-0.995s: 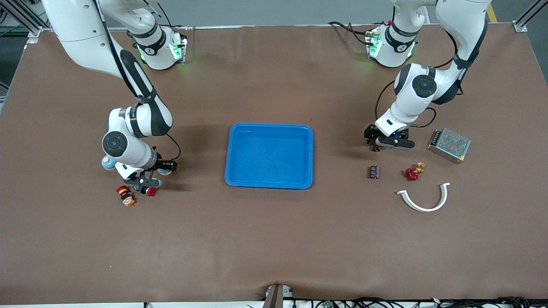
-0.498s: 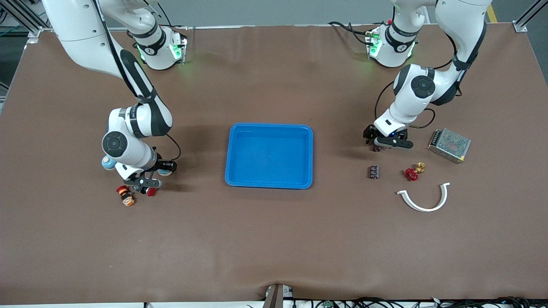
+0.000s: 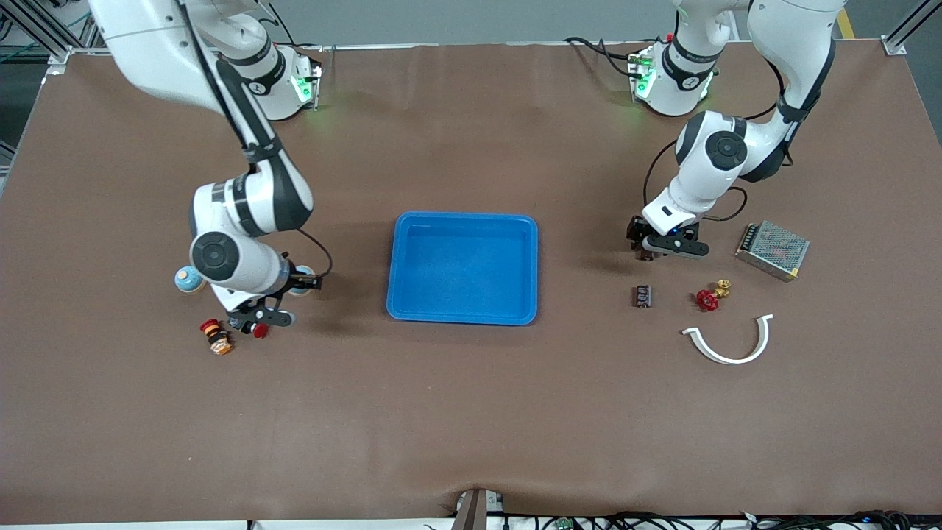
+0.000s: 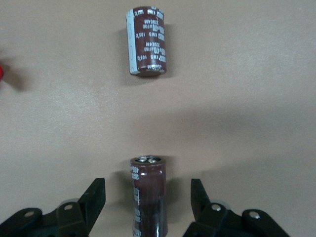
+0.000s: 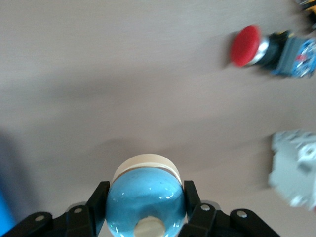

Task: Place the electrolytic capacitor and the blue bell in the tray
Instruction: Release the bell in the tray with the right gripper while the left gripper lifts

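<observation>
The right end effector (image 5: 145, 210) is shut on a shiny round blue bell (image 5: 145, 200); next, I think, it carries that to the shallow bright blue plastic tray (image 3: 401, 294). The left end effector (image 4: 148, 202) stands open around a brown can-shaped electrolytic capacitor (image 4: 148, 195) and needs to squeeze.

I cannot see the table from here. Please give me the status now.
Right end effector shut on blue bell. Left end effector open around upright capacitor, not yet gripping. Tray holds nothing; path looks free.

Printed white markings run along the sleeve of the lying electrolytic capacitor (image 4: 147, 42) in the left wrist view, but the characters cannot be made out with certainty (digits and letters in rows). The upright capacitor (image 4: 148, 195) bears similar print, likewise illegible. No other text is readable.
</observation>
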Motion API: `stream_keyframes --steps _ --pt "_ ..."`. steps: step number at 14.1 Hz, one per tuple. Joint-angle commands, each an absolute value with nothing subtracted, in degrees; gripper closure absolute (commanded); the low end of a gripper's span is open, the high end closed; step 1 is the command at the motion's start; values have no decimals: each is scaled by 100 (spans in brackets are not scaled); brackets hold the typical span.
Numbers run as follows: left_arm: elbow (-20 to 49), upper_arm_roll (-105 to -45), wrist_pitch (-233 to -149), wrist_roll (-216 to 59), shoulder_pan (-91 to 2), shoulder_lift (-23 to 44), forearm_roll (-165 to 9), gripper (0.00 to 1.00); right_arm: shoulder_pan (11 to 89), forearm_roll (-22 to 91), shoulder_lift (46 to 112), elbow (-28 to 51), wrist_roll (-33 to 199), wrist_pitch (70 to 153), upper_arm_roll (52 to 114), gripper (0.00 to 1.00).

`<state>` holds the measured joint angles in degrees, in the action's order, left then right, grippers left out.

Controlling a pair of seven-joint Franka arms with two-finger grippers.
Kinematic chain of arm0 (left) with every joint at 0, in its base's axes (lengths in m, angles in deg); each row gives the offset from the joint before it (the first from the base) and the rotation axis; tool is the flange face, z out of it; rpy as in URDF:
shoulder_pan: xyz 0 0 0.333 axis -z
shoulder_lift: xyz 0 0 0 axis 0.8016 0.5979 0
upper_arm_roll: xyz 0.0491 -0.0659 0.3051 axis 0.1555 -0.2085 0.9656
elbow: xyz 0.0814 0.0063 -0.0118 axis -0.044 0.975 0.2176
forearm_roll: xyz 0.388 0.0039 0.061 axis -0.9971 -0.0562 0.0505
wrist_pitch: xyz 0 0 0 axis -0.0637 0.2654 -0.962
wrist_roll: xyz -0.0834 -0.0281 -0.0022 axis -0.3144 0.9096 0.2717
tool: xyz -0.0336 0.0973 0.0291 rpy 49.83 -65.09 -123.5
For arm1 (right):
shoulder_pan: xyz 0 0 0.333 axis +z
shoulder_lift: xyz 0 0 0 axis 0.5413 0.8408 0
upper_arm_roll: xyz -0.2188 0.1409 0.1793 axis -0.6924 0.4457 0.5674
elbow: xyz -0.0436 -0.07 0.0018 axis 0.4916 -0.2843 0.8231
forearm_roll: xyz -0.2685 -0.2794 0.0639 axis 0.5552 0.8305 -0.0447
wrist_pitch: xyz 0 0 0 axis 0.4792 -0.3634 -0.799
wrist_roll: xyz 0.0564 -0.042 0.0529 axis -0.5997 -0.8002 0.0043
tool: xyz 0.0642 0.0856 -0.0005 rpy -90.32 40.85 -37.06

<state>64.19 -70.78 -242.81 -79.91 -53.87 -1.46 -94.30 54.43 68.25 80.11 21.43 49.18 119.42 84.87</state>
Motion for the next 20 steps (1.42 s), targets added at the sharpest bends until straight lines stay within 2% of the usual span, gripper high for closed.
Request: stream_keyframes --steps 1,2,3,8,16,20 --pt "6388 -7094 -24378 -8042 -5433 -66 -9562 74 6088 6685 7881 2126 3865 11927 8510 65" --pt "6388 -7094 -24378 -8042 -5434 -66 -9562 95 6299 6405 7872 2108 3653 12023 8520 65" --pt "6388 -7094 -24387 -8042 -5434 -66 -9562 100 6544 6124 7872 2108 3538 12207 8511 65" --pt "6379 -7085 -24378 -8216 -5477 -128 -9562 100 7424 6007 7968 2187 2713 12884 8493 65" --pt "6361 -7173 -24255 -11815 -5530 -532 -9562 100 7619 6069 8495 2248 2588 13421 8476 63" --pt "6256 -7532 -23799 -13932 -5513 -751 -9562 100 7654 6139 8733 2240 2579 13729 8467 63"
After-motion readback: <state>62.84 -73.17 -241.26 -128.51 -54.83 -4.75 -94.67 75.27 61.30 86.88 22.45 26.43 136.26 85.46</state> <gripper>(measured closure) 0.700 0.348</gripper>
